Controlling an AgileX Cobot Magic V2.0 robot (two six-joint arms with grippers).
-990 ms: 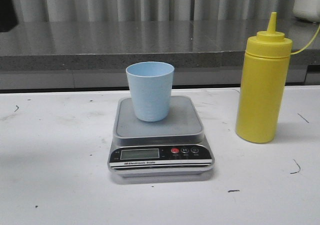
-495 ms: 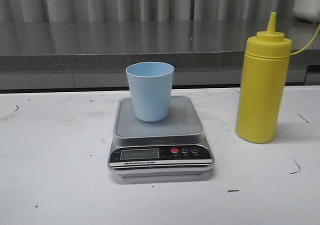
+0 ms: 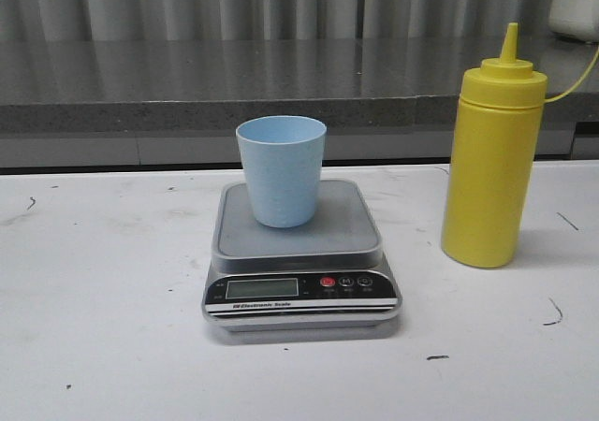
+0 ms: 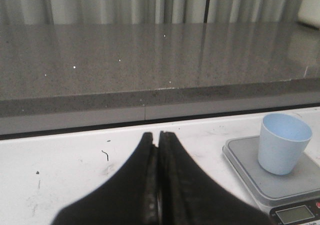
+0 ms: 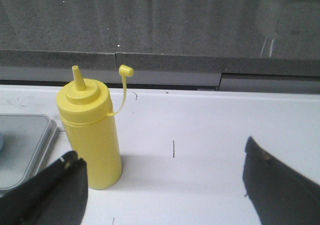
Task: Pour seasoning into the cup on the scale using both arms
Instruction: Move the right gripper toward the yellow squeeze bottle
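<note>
The left gripper (image 4: 159, 185) is pressed closed on nothing; the pale blue cup (image 4: 283, 143) stands on the scale (image 4: 250, 172) at lower right. The right gripper (image 5: 165, 185) gapes wide, with the tall yellow seasoning (image 5: 91, 135) bottle upright left of centre, untouched, cap dangling.

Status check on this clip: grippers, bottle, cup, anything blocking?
Left gripper shut, empty. Right gripper open, empty. Yellow squeeze bottle upright, nozzle uncapped. Blue cup on scale. Nothing blocking.
</note>
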